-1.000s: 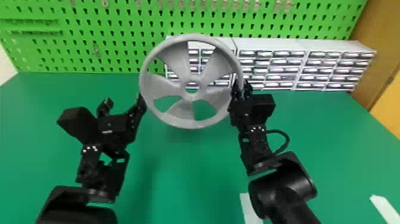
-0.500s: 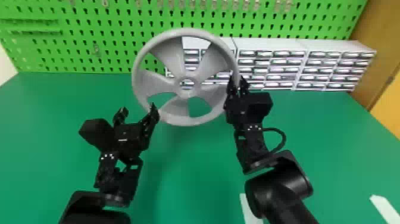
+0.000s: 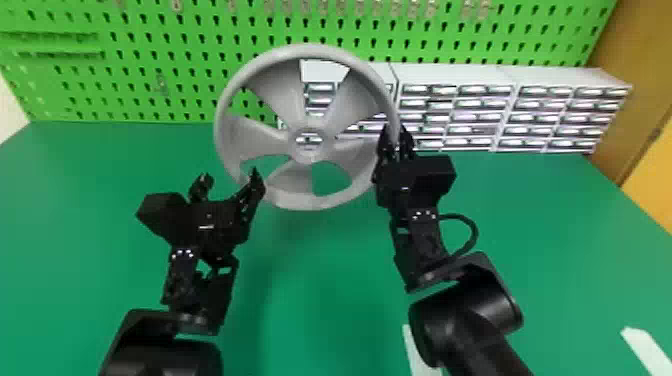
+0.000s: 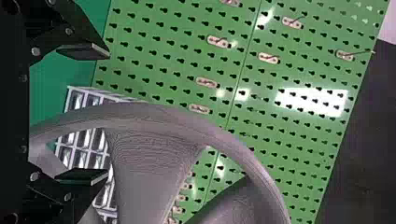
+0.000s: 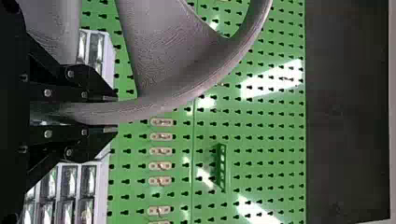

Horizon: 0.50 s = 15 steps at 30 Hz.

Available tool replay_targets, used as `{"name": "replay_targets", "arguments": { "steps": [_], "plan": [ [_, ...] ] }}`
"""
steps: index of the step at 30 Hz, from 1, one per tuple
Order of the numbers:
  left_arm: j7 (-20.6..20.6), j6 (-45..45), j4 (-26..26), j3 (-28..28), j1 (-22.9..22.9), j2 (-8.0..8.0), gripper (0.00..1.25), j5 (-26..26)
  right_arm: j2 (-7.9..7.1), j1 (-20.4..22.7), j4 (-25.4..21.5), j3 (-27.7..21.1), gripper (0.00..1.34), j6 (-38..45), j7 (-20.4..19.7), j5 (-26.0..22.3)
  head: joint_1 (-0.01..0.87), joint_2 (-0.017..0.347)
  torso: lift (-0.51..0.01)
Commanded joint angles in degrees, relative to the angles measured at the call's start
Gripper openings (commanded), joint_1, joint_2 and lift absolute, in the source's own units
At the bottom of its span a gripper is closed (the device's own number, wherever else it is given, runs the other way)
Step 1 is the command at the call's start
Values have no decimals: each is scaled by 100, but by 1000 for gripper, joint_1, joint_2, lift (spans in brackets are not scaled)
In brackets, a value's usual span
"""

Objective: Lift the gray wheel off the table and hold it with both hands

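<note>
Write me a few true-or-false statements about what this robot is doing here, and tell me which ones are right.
1. The gray wheel is up off the table. True.
2. The jaws of both arms grip the wheel. False: only those of the right gripper are closed on its rim; the left gripper's are spread apart, holding nothing.
3. The pegboard is red. False: the pegboard is green.
4. White drawer units stand at the back of the table. True.

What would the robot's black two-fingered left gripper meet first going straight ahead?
Likely the gray spoked wheel, at its rim, though the depth between it and the left gripper is unclear.
</note>
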Motion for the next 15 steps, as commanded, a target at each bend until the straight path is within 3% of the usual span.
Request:
{"name": "replay_targets", "arguments": {
  "steps": [1,15],
  "plan": [
    [35,-90,135,-6,-76,0,879,-24,8,9,-19,28,129,-26,-3,-33,711,15,-98],
    [70,-151,285,-15,-155,-9,874,-41,0,44,-63,89,129,-35,6,-68,711,15,-98]
  ]
}}
